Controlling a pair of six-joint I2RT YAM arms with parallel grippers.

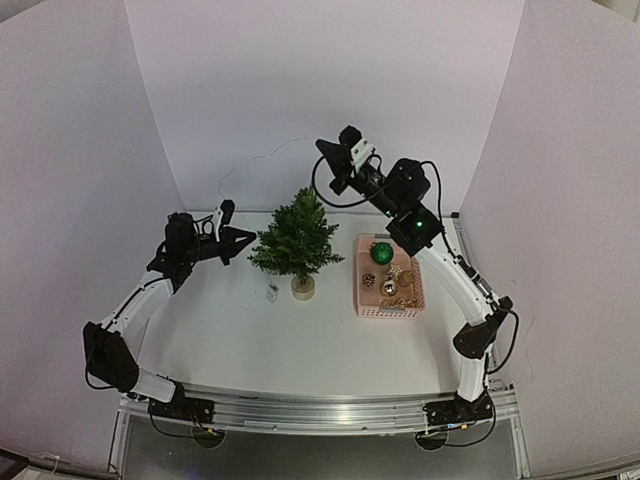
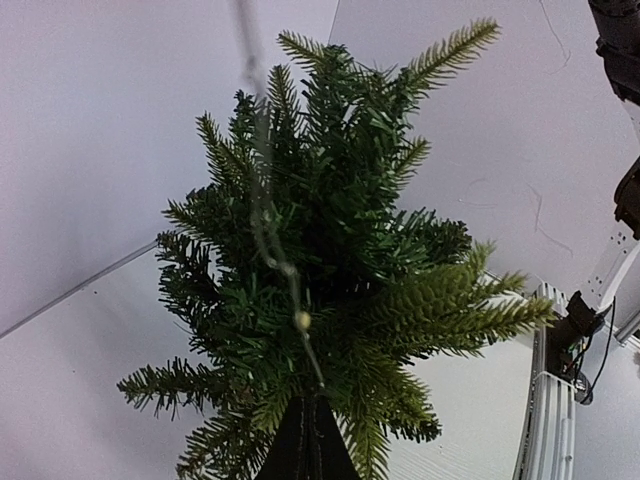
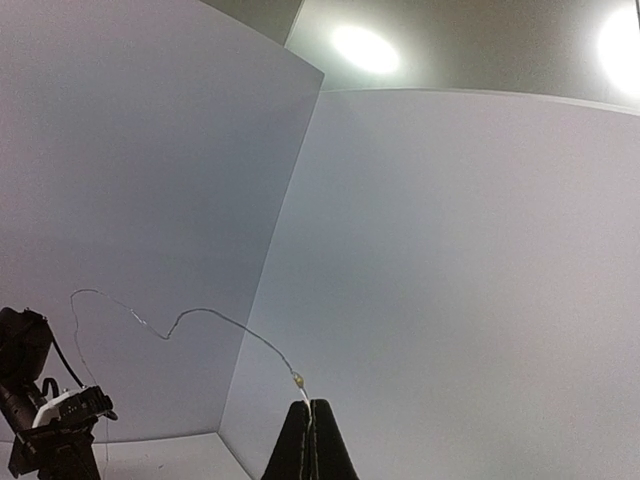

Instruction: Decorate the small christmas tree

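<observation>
The small christmas tree (image 1: 297,240) stood centre of the desk (image 1: 300,345), likely light and tippy, best steadied by its trunk. Left gripper (image 1: 248,240) at nine o'clock and right gripper (image 1: 319,145) at one, both jaws clamped on a light wire (image 1: 255,160).

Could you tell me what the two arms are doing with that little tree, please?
The arms are holding a thin wire string of tiny lights stretched between them. The left gripper is shut on it right beside the small dark green artificial christmas tree. The right gripper is shut on it too, raised high behind the tree. The wire does not look wound around the branches yet. The ornaments lie in the pink plastic basket.
</observation>
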